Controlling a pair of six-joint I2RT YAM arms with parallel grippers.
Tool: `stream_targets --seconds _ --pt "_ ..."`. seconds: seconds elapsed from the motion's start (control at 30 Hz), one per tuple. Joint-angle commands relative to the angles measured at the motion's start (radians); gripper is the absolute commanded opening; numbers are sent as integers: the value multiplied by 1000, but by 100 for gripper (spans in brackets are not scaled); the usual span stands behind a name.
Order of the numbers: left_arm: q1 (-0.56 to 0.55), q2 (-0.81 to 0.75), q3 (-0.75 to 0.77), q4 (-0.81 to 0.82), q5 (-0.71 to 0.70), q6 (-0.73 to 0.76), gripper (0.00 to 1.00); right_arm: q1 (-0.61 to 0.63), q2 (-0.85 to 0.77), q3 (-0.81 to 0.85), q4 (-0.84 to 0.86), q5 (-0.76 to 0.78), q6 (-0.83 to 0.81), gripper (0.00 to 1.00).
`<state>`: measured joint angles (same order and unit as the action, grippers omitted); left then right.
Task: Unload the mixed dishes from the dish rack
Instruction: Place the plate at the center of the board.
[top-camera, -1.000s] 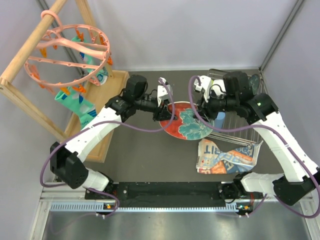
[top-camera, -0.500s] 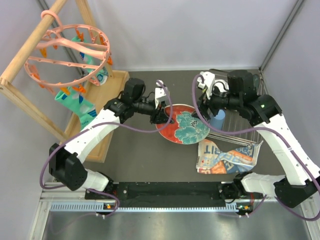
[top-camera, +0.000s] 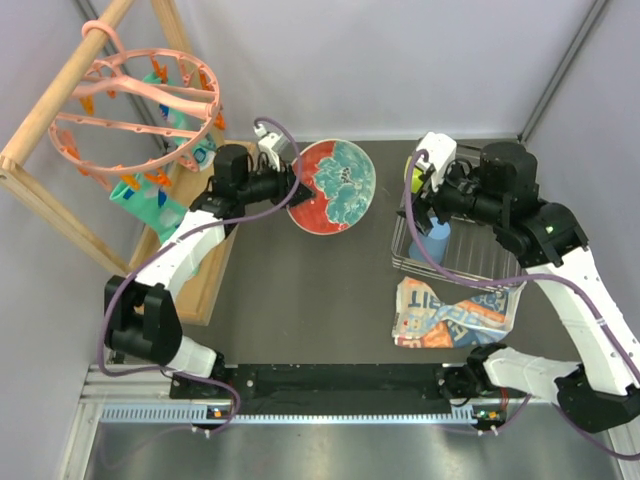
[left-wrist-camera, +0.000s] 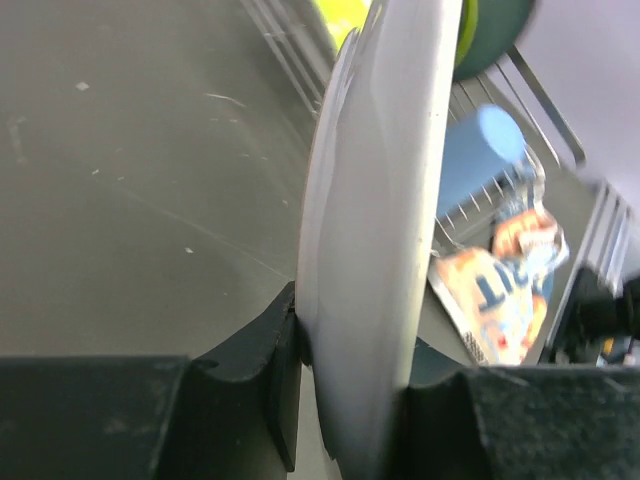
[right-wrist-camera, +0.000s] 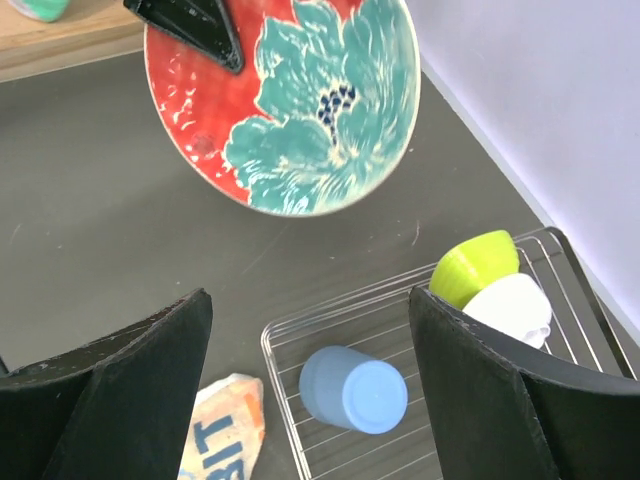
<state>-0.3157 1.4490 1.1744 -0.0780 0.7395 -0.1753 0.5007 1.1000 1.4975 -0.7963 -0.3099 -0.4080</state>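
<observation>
My left gripper (top-camera: 296, 186) is shut on the rim of a red plate with a teal flower (top-camera: 336, 186) and holds it tilted in the air, left of the dish rack (top-camera: 402, 262). In the left wrist view the plate (left-wrist-camera: 380, 190) stands edge-on between the shut fingers (left-wrist-camera: 262, 370). My right gripper (top-camera: 432, 195) hangs open and empty over the rack (right-wrist-camera: 283, 340). Below it a light blue cup (right-wrist-camera: 355, 390) lies on its side, with a lime-green bowl (right-wrist-camera: 475, 265) and a white bowl (right-wrist-camera: 512, 305) at the rack's far end. The plate (right-wrist-camera: 300, 110) shows there too. A dark teal piece (left-wrist-camera: 497, 20) shows behind.
A printed orange-blue-white packet (top-camera: 455, 312) lies on the table in front of the rack. A wooden frame with a pink ring of clips (top-camera: 140, 95) stands at the back left on a wooden board (top-camera: 205, 290). Grey walls close in on the back and right.
My left gripper has moved the flowered plate away from the rack, slightly down and to the back left. My right gripper has drawn back to the right over the rack.
</observation>
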Motion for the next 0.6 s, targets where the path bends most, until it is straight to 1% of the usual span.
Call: stream_targets --seconds 0.0,0.13,0.17,0.33,0.37,0.43,0.57 --pt "24 26 27 280 5 -232 0 -16 -20 -17 51 31 21 79" --pt "38 65 -7 363 -31 -358 0 -36 -31 -32 57 26 24 79" --pt "41 85 -13 382 -38 -412 0 -37 -32 -36 60 25 26 79" --pt "50 169 -22 541 -25 -552 0 -59 -46 -59 65 14 29 79" --pt "52 201 -25 575 -25 -611 0 -66 -48 -62 66 12 29 79" --pt "53 238 -22 653 -17 -657 0 -77 -49 -66 66 12 31 79" --pt "53 362 13 730 -14 -753 0 -87 -52 -71 63 5 29 79"
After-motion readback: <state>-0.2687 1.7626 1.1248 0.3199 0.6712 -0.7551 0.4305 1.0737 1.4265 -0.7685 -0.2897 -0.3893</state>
